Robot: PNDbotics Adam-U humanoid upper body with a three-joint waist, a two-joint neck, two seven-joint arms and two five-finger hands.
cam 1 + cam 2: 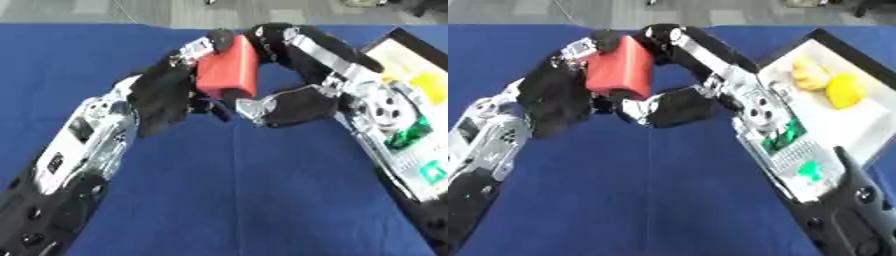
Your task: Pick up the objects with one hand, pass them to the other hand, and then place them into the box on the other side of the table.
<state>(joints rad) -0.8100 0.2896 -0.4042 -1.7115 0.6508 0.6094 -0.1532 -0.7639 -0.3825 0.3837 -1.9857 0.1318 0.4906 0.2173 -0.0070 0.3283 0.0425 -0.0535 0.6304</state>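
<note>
Mid-worktop [236,200], both grip the red block [229,70]: left robot hand [166,95] curled behind it, right robot hand [293,102] wrapped around, box [868,125] at right.

Block [227,70] between left robot hand [162,95] and right robot hand [293,102], box [859,125] at right

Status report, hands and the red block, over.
Both hands, left hand and right hand, curled on red block, mid-table. Box at right holds yellow items. Nothing blocking.
</note>
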